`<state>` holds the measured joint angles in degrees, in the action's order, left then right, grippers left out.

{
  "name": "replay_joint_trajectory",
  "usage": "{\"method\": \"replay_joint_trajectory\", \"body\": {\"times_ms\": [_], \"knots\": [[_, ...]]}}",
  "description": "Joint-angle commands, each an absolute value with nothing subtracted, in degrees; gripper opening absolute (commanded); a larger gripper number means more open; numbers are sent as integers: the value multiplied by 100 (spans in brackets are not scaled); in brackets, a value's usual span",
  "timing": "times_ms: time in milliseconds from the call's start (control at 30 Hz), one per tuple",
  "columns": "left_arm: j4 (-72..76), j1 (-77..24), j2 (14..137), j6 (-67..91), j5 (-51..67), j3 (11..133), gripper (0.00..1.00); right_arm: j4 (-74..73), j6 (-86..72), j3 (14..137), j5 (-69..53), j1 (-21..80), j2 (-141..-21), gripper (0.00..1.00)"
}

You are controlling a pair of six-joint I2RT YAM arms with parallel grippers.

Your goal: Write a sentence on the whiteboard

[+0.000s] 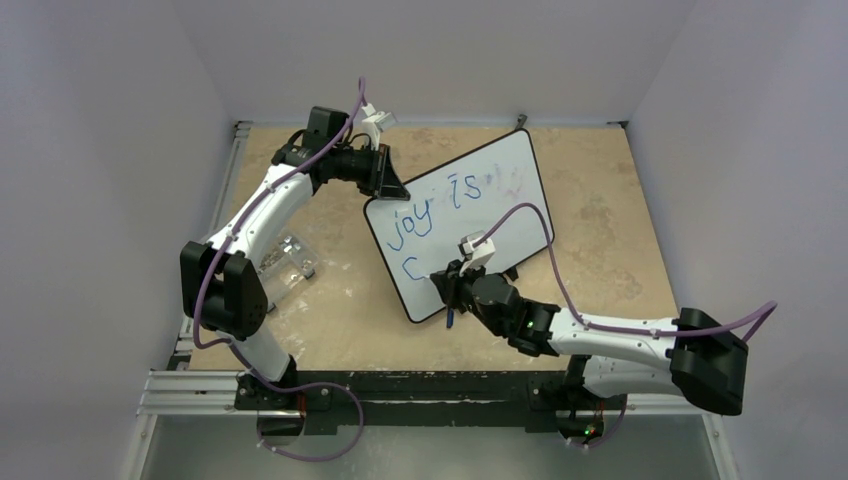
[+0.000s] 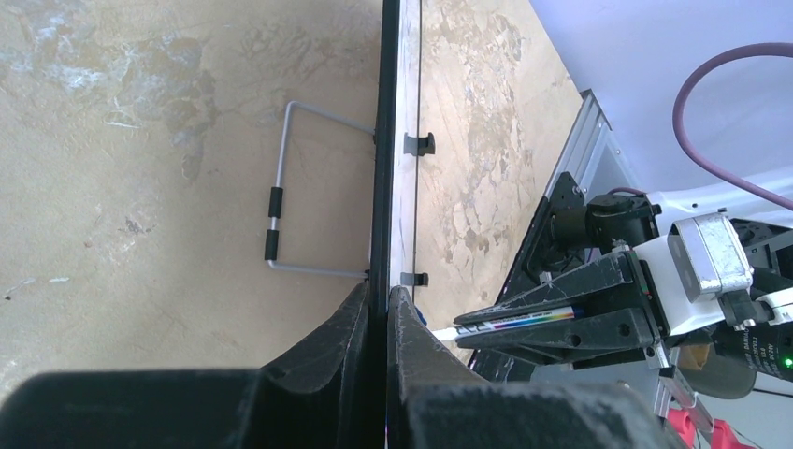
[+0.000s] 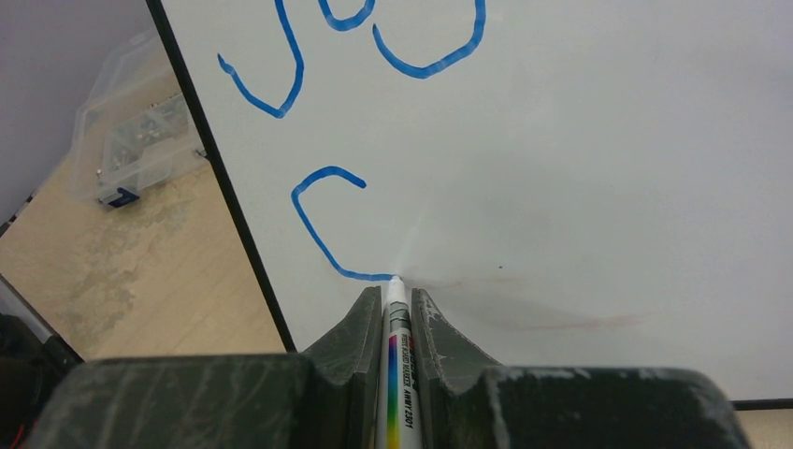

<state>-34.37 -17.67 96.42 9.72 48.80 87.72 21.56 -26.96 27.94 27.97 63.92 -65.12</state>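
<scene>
Two robot arms worked at a whiteboard [image 1: 515, 235] near the middle of a tan, scuffed table [image 1: 600, 200], the board turned at an angle to the table's edges. The left gripper [image 1: 385, 178] was clenched on the board's black frame at its far left corner. The left wrist view showed the two dark fingers [image 2: 351, 323] pinching the thin edge, seen side-on. A grey wire stand [image 2: 281, 201] with black sleeves stuck out from the board's back, and two small black clips [image 2: 419, 143] sat on its other face.

The right gripper [image 1: 452, 290] was at the board's near left part, clamped around a whiteboard marker [image 3: 399, 374] with a rainbow-striped label. The marker's white nose pressed its tip onto the glossy surface. The sentence [image 1: 435, 205] in blue ink so far read "joy is" on the upper line. Below it stood a single letter "c" [image 3: 327, 224], and the marker tip rested at the end of that letter's lower stroke. Faint purple smudges [image 1: 512, 180] marked the board's far right corner, and a pale reddish streak [image 3: 561, 323] lay to the right of the tip.

A clear plastic box [image 1: 285, 262] holding small metal parts sat on the table to the left of the board, beside the left arm.
</scene>
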Motion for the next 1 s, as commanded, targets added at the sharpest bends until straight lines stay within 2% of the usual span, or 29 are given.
{"method": "replay_joint_trajectory", "body": {"times_ms": [0, 233, 633, 967], "knots": [[-3216, -1775, 9468, 765, 4464, 8837, 0, 2081, -2685, 3008, 3157, 6398, -6453, 0], [-3215, -1784, 9480, 764, 4455, 8842, 0, 1858, -2533, 3308, 3243, 6398, -6432, 0], [-3225, -1779, 9504, 756, 4432, 8853, 0, 1478, -2204, 3688, 3319, 6398, -5469, 0], [-3234, -1783, 9492, 756, 4430, 8876, 0, 1705, -2073, 3667, 3473, 6399, -5829, 0]]}}
